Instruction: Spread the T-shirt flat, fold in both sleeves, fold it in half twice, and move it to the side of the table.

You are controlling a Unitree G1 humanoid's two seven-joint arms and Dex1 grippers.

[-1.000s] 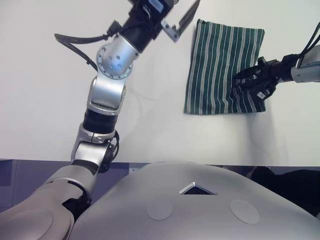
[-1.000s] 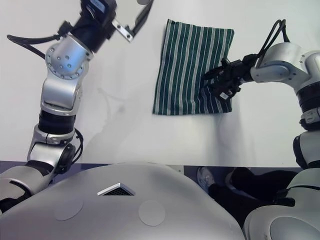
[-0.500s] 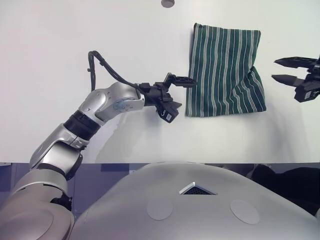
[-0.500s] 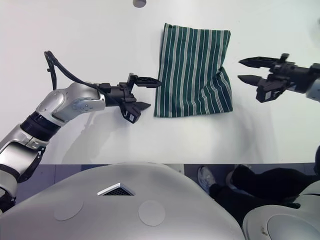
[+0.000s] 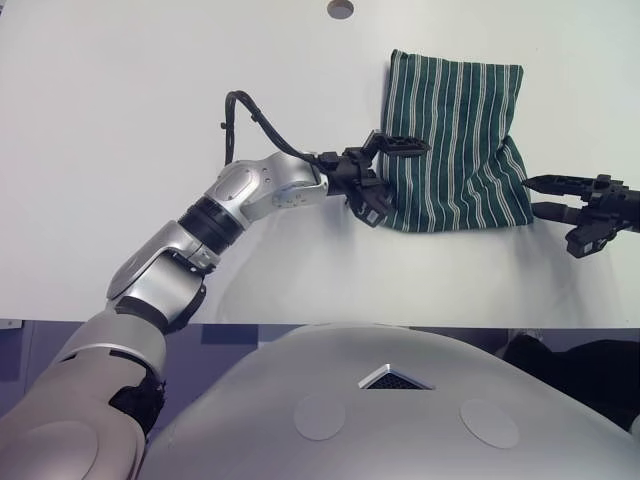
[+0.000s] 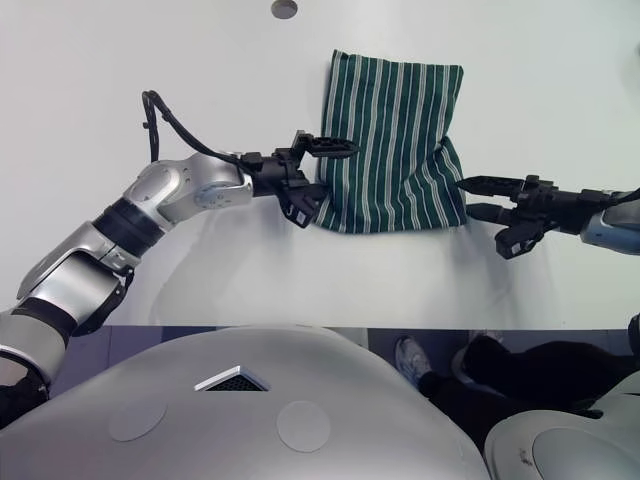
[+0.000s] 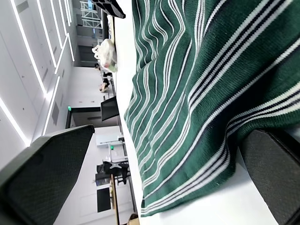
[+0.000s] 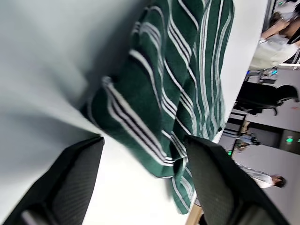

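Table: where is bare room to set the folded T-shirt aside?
Widest bare table: left of the left arm, up to the far-edge hole. A narrower strip along the near edge. Crowded: beside the T-shirt, where left gripper and right gripper sit open.

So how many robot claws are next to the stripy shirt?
2. The left gripper is open at the folded T-shirt's near left corner. The right gripper is open just off its near right corner. None looks hidden.

T-shirt ribbed knit cloth; table smooth matt white.
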